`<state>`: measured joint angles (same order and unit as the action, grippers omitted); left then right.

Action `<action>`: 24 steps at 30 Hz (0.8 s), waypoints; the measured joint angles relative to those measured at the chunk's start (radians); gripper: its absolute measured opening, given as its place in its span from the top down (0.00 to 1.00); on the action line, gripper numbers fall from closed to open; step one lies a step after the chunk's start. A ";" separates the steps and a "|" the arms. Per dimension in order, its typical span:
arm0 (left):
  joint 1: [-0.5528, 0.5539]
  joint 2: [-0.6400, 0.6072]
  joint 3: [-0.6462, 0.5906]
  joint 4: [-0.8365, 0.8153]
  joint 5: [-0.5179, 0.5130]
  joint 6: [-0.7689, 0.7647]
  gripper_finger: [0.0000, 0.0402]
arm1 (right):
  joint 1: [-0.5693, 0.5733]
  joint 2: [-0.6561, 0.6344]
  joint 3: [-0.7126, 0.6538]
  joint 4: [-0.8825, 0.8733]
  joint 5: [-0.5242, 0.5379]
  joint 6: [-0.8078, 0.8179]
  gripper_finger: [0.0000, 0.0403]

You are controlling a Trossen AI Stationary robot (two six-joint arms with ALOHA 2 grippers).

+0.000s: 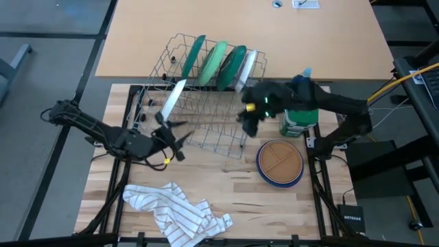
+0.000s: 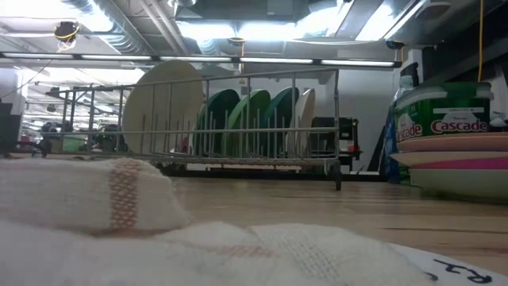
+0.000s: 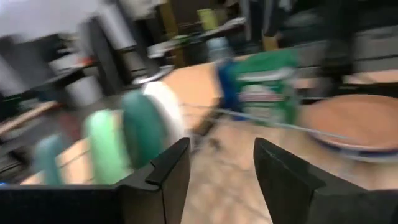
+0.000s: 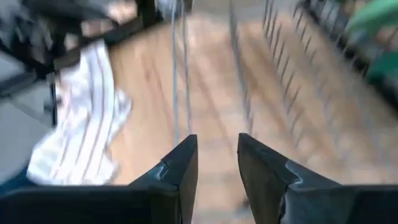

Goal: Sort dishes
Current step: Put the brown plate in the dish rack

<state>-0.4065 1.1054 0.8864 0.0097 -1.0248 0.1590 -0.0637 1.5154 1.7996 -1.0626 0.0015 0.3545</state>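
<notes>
Right now the wire dish rack (image 1: 206,103) is the hub of it all on the wooden table (image 1: 226,185). Standing on edge in its far slots are a dark green plastic plate (image 1: 193,58), a light green plate (image 1: 214,63), another dark green plate (image 1: 233,66) and a white plate (image 1: 247,67). At the rack's left end a pale tan plate (image 1: 173,99) leans tilted in the wires. The left gripper (image 1: 180,140) sits just off the rack's near-left corner, fingers (image 3: 165,171) parted and nothing between them. The right gripper (image 1: 248,122) hovers at the rack's right end, its fingers (image 4: 180,165) apart with only rack wires and table ahead, empty too. Right of the rack stands the green-lidded Cascade container (image 1: 300,116), and just in front of it a stack of dishes (image 1: 280,163), tan-brown on top with a blue rim showing. Well in front of the rack lies the crumpled white striped cloth (image 1: 175,209).
</notes>
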 joint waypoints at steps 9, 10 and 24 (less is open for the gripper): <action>0.000 0.009 0.000 -0.048 0.172 -0.083 0.59 | 0.288 0.074 0.000 -0.318 0.141 0.400 0.71; 0.000 0.009 0.000 -0.063 0.173 -0.101 0.59 | 0.315 0.085 0.000 -0.343 0.141 0.449 0.71; 0.000 0.009 0.000 -0.213 0.246 -0.290 0.59 | 0.510 0.274 -0.049 -0.488 0.153 0.533 0.71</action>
<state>-0.4065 1.1145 0.8864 -0.2031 -0.7788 -0.1308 0.4458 1.7895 1.7504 -1.5507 0.1548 0.8878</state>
